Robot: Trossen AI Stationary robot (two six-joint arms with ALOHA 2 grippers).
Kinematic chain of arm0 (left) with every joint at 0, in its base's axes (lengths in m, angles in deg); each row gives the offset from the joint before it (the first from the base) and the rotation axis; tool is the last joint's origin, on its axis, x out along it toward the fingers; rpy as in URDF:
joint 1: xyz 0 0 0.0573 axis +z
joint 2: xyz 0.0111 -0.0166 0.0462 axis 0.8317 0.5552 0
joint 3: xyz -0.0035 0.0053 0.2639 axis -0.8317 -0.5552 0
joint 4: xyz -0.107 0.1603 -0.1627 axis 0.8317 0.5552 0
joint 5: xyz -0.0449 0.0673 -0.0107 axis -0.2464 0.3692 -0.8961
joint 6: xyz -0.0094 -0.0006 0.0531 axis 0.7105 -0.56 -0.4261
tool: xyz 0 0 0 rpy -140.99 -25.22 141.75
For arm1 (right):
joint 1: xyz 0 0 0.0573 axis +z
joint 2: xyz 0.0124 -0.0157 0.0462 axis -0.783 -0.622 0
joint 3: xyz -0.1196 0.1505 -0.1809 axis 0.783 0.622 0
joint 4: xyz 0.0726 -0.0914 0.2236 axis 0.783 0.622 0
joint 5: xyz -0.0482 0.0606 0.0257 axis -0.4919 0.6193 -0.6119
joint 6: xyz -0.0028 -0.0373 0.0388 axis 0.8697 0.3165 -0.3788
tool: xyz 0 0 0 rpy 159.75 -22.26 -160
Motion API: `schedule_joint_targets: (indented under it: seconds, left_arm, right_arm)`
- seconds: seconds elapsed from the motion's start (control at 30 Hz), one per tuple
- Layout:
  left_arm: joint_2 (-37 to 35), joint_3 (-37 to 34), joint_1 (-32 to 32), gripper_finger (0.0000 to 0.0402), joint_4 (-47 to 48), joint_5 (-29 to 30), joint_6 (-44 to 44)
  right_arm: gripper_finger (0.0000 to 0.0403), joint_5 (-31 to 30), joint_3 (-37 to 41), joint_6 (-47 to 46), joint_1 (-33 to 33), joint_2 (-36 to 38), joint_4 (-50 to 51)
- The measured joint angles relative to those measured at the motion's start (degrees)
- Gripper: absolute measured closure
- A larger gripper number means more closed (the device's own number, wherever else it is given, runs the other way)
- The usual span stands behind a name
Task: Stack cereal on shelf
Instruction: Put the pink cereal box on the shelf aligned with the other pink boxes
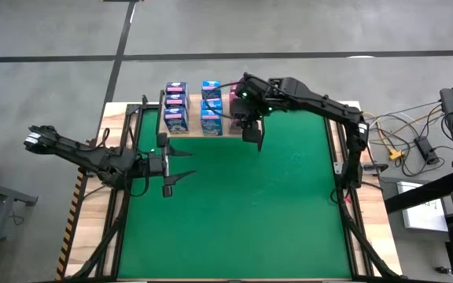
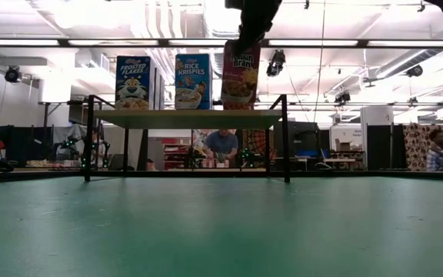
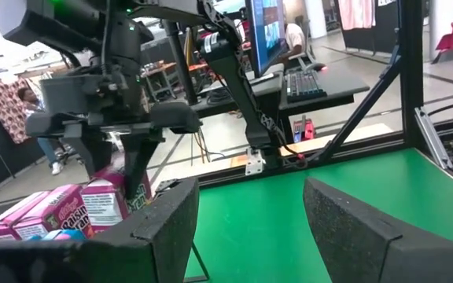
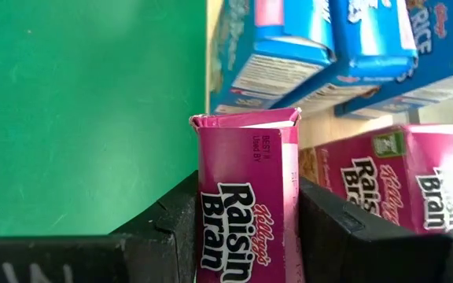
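Your right gripper (image 4: 246, 236) is clamped on a pink Raisin Bran box (image 4: 248, 196) over the shelf's (image 2: 187, 118) right end, beside the blue boxes (image 1: 211, 108). Left gripper (image 1: 181, 163) waits, fingers apart, near the mat's (image 1: 274, 212) left edge.

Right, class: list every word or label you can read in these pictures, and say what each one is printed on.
"FROSTED FLAKES": blue cereal box on the shelf, low view.
"RICE KRISPIES": blue box beside it.
"Raisin Bran" and "BEST IF USED BY": pink box held in the right end effector.
"Raisin Bran", partly cut off: second pink box behind it.
"RICE", cut off: blue box above.
Finer print on all boxes is too small to read.
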Motion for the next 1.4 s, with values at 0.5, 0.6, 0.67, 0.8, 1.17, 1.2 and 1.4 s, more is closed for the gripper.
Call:
schedule_joint_targets:
  seconds: [0.5,0.6,0.67,0.8,1.17,1.2,1.4]
  left_arm:
    - [0.0,0.0,0.0,0.0189,1.0,0.0,2.7]
    - [0.0,0.0,0.0,0.0189,0.9,0.0,2.8]
    - [0.0,0.0,0.0,0.0189,0.9,0.0,2.8]
    - [0.0,0.0,0.0,0.0189,0.9,0.0,2.8]
    - [0.0,0.0,0.0,0.0189,0.9,-0.1,2.8]
    - [0.0,0.0,0.0,0.0189,0.9,-0.1,2.8]
    - [-1.1,0.3,0.0,0.0189,4.5,-0.1,4.1]
  right_arm:
    - [0.0243,2.5,2.6,-0.8,-1.7,-0.1,-1.3]
    - [0.0225,2.3,2.7,-0.8,-2.0,-0.1,-1.8]
    - [0.0212,2.3,2.7,-0.8,-2.1,-0.1,-1.9]
    - [0.0189,1.8,2.7,0.0,-2.1,-0.1,-1.9]
    - [0.0154,1.3,0.8,0.5,-2.1,-0.1,-1.8]
    - [0.0152,1.3,0.2,0.4,-2.1,-0.1,-1.8]
    - [0.0156,1.3,-3.2,-1.5,-2.0,0.0,-0.3]
